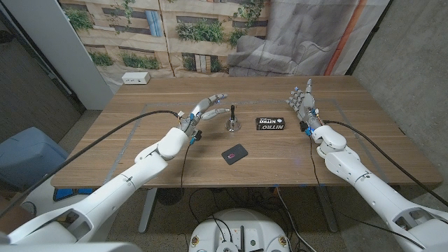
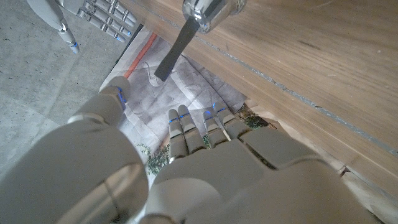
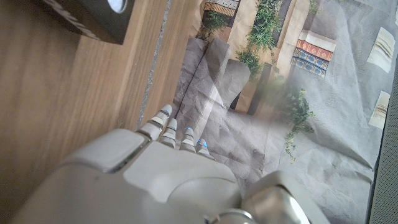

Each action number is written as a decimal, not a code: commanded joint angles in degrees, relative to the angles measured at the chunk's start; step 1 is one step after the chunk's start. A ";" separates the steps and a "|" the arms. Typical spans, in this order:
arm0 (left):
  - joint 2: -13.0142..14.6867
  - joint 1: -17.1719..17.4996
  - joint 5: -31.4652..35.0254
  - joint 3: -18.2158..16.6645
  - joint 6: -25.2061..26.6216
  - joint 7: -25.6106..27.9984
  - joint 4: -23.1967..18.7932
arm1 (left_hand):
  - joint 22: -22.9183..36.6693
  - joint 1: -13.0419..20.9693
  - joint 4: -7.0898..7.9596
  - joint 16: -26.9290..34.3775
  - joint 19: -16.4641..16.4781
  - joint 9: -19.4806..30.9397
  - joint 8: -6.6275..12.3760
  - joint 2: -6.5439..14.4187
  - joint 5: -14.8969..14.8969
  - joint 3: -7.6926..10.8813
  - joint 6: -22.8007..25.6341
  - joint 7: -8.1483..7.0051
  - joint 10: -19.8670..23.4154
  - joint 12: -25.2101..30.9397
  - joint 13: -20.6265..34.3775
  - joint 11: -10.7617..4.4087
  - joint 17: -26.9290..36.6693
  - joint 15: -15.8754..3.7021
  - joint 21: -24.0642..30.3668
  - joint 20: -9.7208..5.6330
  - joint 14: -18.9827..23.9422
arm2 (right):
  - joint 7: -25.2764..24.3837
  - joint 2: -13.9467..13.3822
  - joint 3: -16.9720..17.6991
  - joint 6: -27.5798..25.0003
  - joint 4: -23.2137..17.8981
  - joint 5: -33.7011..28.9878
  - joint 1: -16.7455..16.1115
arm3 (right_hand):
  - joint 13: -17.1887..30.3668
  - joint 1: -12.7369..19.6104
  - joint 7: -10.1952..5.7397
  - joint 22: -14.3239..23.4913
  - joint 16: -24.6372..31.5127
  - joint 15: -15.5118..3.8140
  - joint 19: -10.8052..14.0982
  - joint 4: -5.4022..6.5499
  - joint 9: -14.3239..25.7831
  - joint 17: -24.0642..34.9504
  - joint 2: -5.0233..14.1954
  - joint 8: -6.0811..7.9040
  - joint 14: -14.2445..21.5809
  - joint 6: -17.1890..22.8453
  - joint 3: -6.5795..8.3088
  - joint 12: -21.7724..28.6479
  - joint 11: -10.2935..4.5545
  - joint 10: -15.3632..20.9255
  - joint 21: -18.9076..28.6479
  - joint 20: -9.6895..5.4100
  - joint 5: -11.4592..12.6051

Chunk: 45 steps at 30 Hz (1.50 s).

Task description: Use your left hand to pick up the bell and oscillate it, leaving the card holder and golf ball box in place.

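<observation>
desk (image 1: 140, 164): wooden, carries bell, golf ball box, card holder; white power strip (image 1: 136, 78) sits at far left corner
bell (image 1: 232, 122): silver, stands upright mid-desk, black handle straight up, long axis vertical, mouth down on the wood; left wrist view also catches its silver body and black handle (image 2: 186, 31)
golf ball box (image 1: 271, 124): black, "NITRO" lettering, lies flat just right of the bell, long side running left-right, apart from it
card holder (image 1: 234, 153): dark with red mark, flat, nearer the robot than the bell, well apart
left hand (image 1: 201, 112): raised just left of the bell, fingers (image 1: 214, 99) spread and reaching toward it, holding nothing, no contact seen
right hand (image 1: 304, 103): upright at the right of the box, fingers apart, empty
in the way: nothing between left hand and bell; box close on the bell's far side from it
backdrop: printed building-and-plants sheet behind desk
</observation>
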 commanded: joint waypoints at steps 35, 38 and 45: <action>-5.93 -5.10 1.14 4.60 -2.78 2.10 11.92 | 0.28 6.60 0.73 0.82 2.75 0.06 0.39 0.13 -0.33 -4.62 11.64 -1.81 11.40 -0.04 -0.15 -1.38 0.08 -2.12 0.75 -0.11 7.38 | 0.28 -0.03 -0.01 0.02 0.06 0.10 0.04 | 0.07 0.17 0.00 0.18 0.22 -0.10 0.37 -0.06 0.17 0.24 5.57 0.31 -0.22 -0.56 -0.35 0.29 -0.05 -0.38 0.30 -0.04 0.39; -5.84 -5.06 1.27 4.53 -2.76 2.55 12.09 | 0.28 7.21 0.78 0.90 3.51 0.05 0.39 0.18 -0.36 -5.36 13.56 -1.73 13.51 0.05 -0.19 -1.25 0.06 -2.52 0.87 -0.33 8.60 | -0.01 0.01 0.01 0.01 0.01 0.00 0.01 | 0.07 0.17 0.00 0.18 0.21 -0.02 0.38 -0.07 0.17 0.24 5.57 0.31 -0.22 -0.54 -0.35 0.28 -0.03 -0.40 0.30 -0.05 0.39; -5.71 -4.93 1.75 4.40 -2.33 3.88 12.39 | 0.29 8.23 0.80 1.04 4.53 0.03 0.18 0.27 -0.37 -6.45 16.17 -2.06 15.87 -0.25 -0.24 -1.11 0.04 -3.13 0.96 -0.46 10.58 | 0.27 -0.03 -0.01 0.01 0.07 0.10 0.05 | 0.07 0.17 -0.04 0.18 0.21 -0.02 0.40 -0.07 0.17 0.24 5.57 0.31 -0.22 -0.54 -0.36 0.26 -0.08 -0.44 0.31 -0.08 0.39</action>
